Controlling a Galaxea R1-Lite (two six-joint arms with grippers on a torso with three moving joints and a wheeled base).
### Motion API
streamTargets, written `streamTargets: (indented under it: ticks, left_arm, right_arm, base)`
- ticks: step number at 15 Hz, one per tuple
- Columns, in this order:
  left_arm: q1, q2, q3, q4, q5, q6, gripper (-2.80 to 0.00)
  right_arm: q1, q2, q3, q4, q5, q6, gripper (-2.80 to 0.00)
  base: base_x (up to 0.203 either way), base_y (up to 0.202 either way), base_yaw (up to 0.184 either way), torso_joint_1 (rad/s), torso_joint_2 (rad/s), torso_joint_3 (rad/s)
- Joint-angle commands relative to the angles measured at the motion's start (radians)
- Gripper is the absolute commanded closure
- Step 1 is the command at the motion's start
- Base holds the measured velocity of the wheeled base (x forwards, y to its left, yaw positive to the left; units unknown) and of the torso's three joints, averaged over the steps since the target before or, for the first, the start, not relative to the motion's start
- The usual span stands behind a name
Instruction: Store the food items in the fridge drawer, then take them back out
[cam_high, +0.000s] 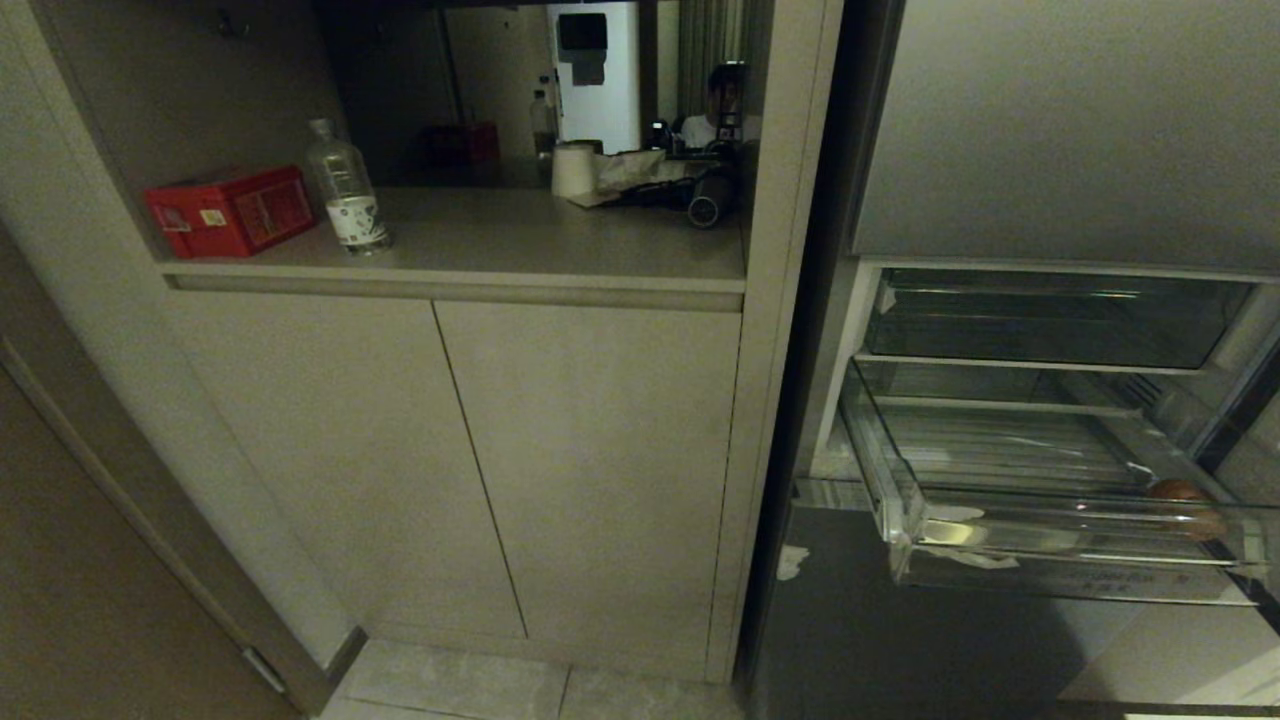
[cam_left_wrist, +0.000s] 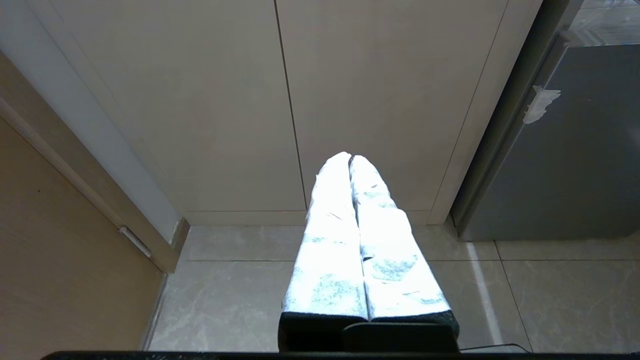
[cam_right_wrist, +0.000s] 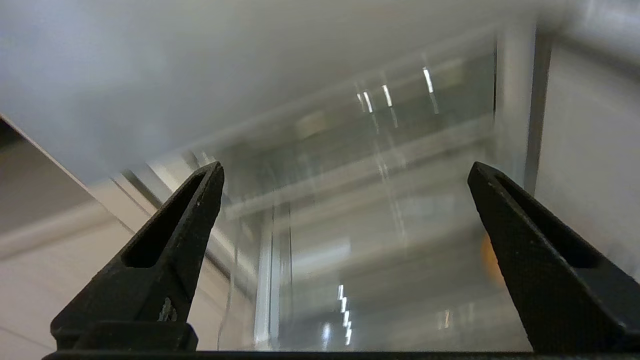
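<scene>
The fridge drawer (cam_high: 880, 450), a deep clear bin with a ribbed floor, stands pulled out of the grey fridge at the right of the head view. One round orange-brown food item (cam_high: 1185, 503) lies in its near right corner. Neither arm shows in the head view. In the right wrist view my right gripper (cam_right_wrist: 345, 172) is open and empty, facing the blurred clear drawer (cam_right_wrist: 350, 240), with the orange item (cam_right_wrist: 487, 260) beside one finger. My left gripper (cam_left_wrist: 350, 157) is shut on nothing and hangs low, pointing at the cabinet foot and floor tiles.
A shallower clear tray (cam_high: 1050, 320) sits above the drawer, under the grey fridge door (cam_high: 1070, 120). Left of the fridge, a beige cabinet (cam_high: 450, 450) has a shelf holding a red box (cam_high: 230, 210), a water bottle (cam_high: 345, 190) and a paper roll (cam_high: 573, 168). A person (cam_high: 720, 100) is behind.
</scene>
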Motion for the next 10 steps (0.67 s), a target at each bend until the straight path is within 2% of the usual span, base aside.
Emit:
streamTargets:
  ticks: [1,3,6,10]
  left_arm:
    - [0.000,0.001,0.000,0.001,0.000,0.000,0.00]
    - [0.000,0.001,0.000,0.001,0.000,0.000,0.00]
    - [0.000,0.001,0.000,0.001,0.000,0.000,0.00]
    - [0.000,0.001,0.000,0.001,0.000,0.000,0.00]
  right_arm:
    - [0.122,0.000,0.061,0.040,-0.194,-0.012,-2.80]
    - [0.112,0.044,0.015,0.139,-0.224,-0.046,-2.80]
    - [0.097,0.066,-0.043,0.331,-0.227,-0.045,-2.80]
    - [0.096,0.107,-0.030,0.361,-0.222,-0.007,-2.80]
  base:
    - [0.000,0.000,0.000,0.000,0.00,0.000]
    - [0.000,0.000,0.000,0.000,0.00,0.000]
    - [0.000,0.000,0.000,0.000,0.00,0.000]
    - [0.000,0.000,0.000,0.000,0.00,0.000]
